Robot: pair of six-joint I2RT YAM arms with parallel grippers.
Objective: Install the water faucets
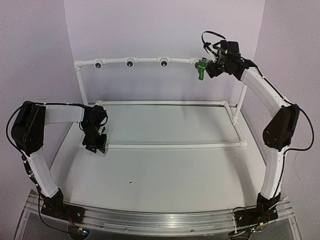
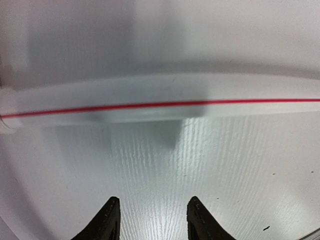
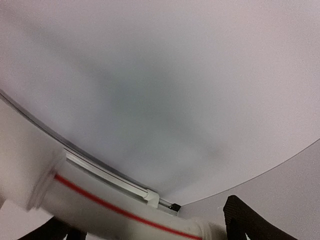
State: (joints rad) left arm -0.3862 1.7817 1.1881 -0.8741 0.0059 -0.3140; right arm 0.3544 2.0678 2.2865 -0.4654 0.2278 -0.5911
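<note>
Item: green tap (image 1: 200,70) on rail (image 1: 145,60); right gripper (image 1: 209,69) jaws wide, seemingly off it, withdraw straight; left gripper (image 2: 153,200) part-open, empty

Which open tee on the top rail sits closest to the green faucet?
The rightmost open tee, just left of the green faucet; the other two sit farther left.

the water faucet (image 1: 200,69) is a small bright-green plastic tap with a bent body. in the top view it sits high at about 1 o'clock, at the right end of the raised white pipe rail (image 1: 146,60). its upper part is level with the rail and its green lower part points down below it.
</note>
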